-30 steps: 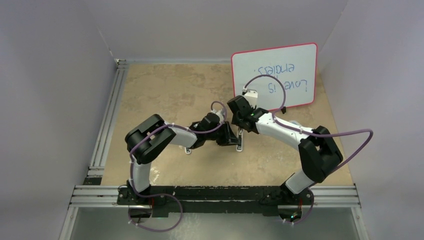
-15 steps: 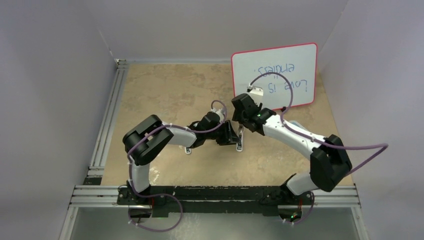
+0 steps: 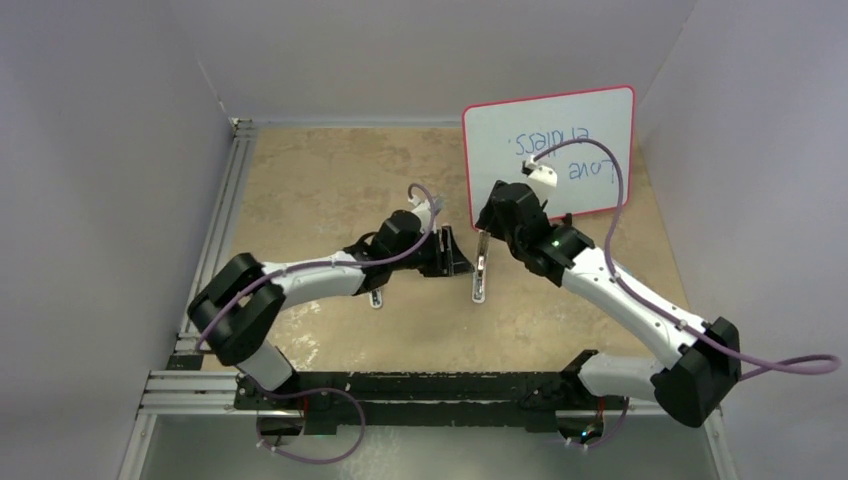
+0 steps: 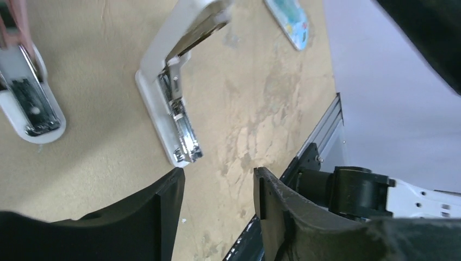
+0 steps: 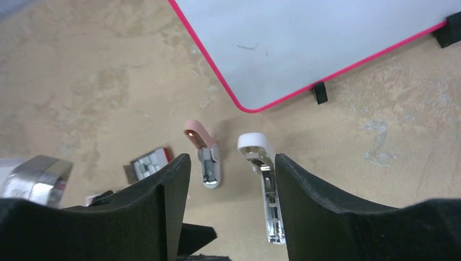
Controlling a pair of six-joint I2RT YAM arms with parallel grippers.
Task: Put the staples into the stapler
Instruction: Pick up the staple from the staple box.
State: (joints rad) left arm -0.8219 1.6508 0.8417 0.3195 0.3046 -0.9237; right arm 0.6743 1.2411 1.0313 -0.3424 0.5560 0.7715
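The white stapler (image 3: 480, 275) lies on the tan table with its lid swung up, its metal channel showing in the right wrist view (image 5: 266, 190) and the left wrist view (image 4: 174, 114). The staples (image 5: 147, 165) sit in a small grey tray with the red box at its end, left of a pink mini stapler (image 5: 203, 149). The tray is hidden in the top view. My left gripper (image 3: 455, 258) (image 4: 217, 176) is open and empty, just left of the white stapler. My right gripper (image 3: 488, 225) (image 5: 232, 159) is open and empty above the stapler's hinge end.
A pink-framed whiteboard (image 3: 550, 150) stands at the back right, also in the right wrist view (image 5: 326, 43). A colourful card (image 4: 288, 16) lies on the table. Aluminium rails (image 3: 215, 250) run along the left edge and the near edge.
Both grippers have drawn back from the white stapler. The left arm swung its elbow out left. The right arm stretched and its gripper rose toward the whiteboard.
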